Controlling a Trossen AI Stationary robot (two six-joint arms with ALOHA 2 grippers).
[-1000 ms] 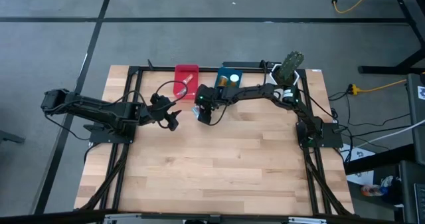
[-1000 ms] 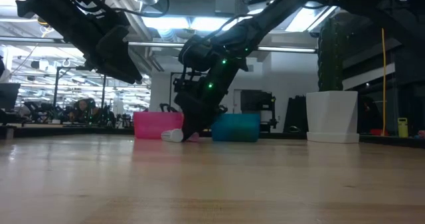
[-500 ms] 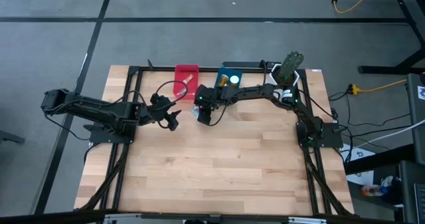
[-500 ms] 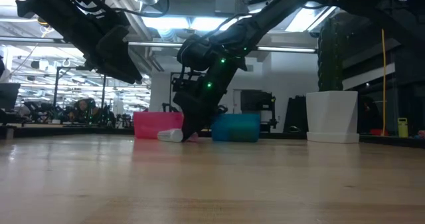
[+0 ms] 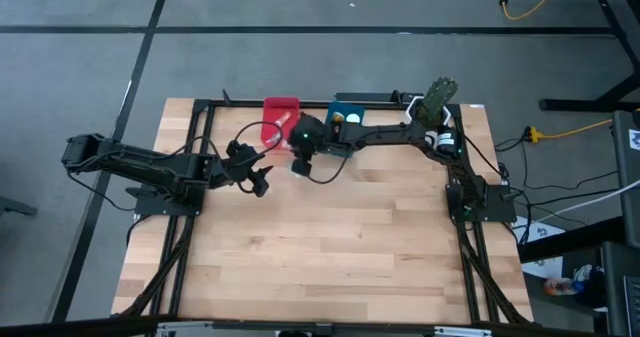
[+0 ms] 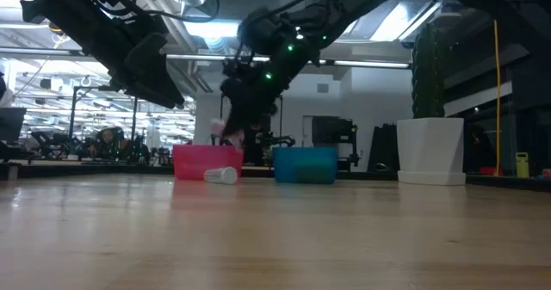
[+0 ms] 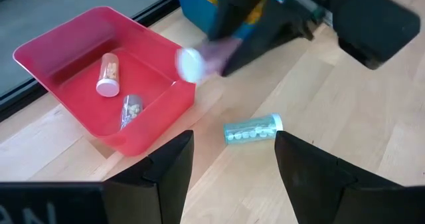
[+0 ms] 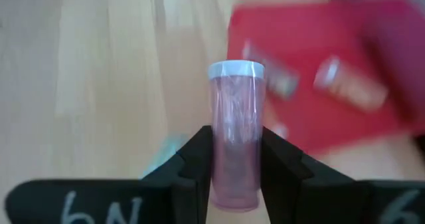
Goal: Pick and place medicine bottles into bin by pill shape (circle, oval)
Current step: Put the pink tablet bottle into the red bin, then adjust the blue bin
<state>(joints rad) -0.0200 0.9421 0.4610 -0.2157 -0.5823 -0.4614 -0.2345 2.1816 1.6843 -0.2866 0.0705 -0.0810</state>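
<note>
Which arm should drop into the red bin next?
Right. The right gripper already grips the pink bottle near the red bin; the left gripper is open and empty.

Overhead, table-level, two wrist views — red bin (image 7: 99,94) shared
</note>
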